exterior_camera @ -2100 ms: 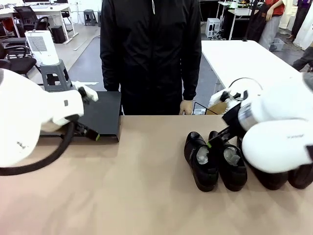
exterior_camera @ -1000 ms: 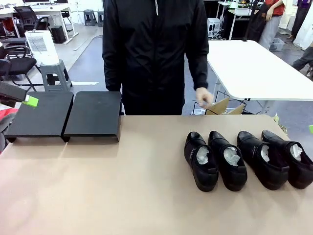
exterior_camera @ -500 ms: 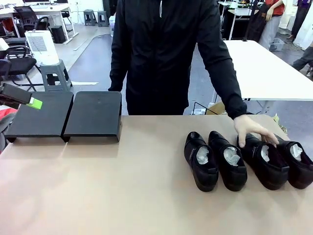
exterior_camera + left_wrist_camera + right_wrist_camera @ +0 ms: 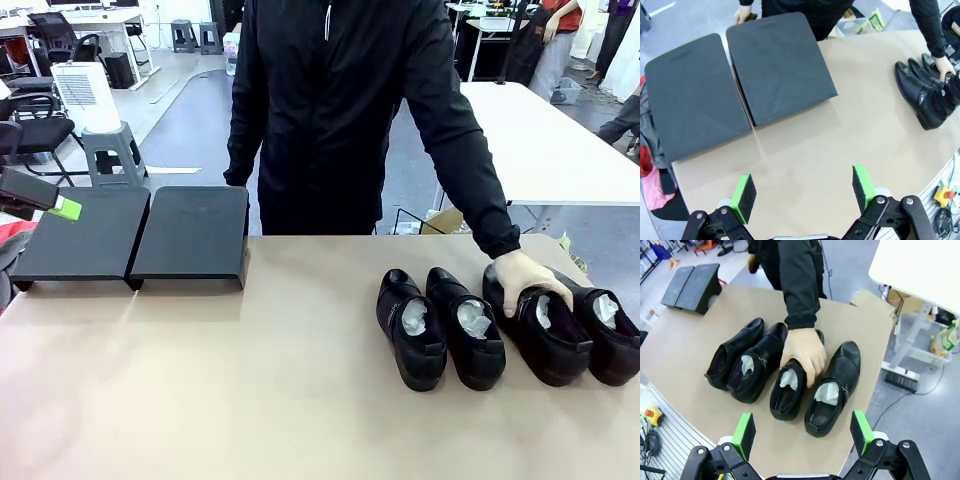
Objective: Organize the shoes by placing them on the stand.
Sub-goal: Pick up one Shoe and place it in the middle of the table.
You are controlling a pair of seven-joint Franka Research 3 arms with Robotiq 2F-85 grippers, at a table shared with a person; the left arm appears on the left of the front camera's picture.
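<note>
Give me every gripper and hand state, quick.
Left gripper: open, empty.
Right gripper: open, empty.
Person's hand: laid over one shoe, second from the robot's right.
Person's other hand: down at their side, contents unclear.

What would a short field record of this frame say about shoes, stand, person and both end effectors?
Shoes: four glossy black leather dress shoes, side by side on the tan table, robot's right side
Stand: two matte-black sloped metal platforms, far left, no shoes on them
Person's hand: on the third shoe from the robot's left
Left end effector: open, holding nothing
Right end effector: open, drawn back from the shoes
</note>
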